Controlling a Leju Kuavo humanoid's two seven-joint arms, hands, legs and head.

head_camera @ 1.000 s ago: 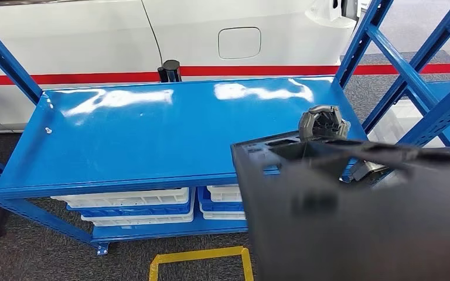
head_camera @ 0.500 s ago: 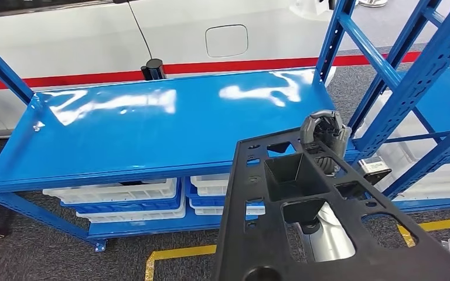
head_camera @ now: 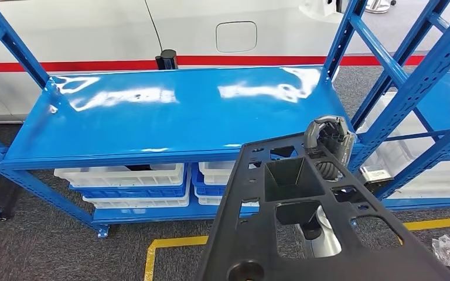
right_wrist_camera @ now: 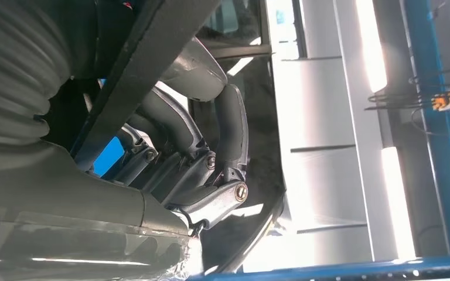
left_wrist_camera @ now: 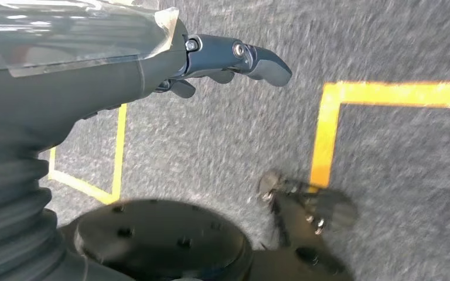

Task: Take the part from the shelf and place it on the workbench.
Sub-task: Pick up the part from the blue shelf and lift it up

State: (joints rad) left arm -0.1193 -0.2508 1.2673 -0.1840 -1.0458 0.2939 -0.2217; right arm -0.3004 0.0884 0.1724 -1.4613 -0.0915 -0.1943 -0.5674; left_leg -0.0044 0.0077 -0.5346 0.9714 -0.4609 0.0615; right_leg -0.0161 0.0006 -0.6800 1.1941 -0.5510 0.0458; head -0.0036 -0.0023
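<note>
One big black part [head_camera: 304, 222], stiff perforated plastic panel, probably light but unwieldy; right robot hand [head_camera: 327, 138] grasps its far edge, left robot hand [left_wrist_camera: 222, 61] released, fingers loose.

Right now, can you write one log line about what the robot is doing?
right robot hand: holds black part | black part: in air, in front of blue shelf | left robot hand: holds nothing, above floor

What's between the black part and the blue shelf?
Nothing visible. The right hand grips the far edge of the black part, which hangs in front of the blue shelf. The surface ahead looks bare; the blue upright stands to the right.
</note>
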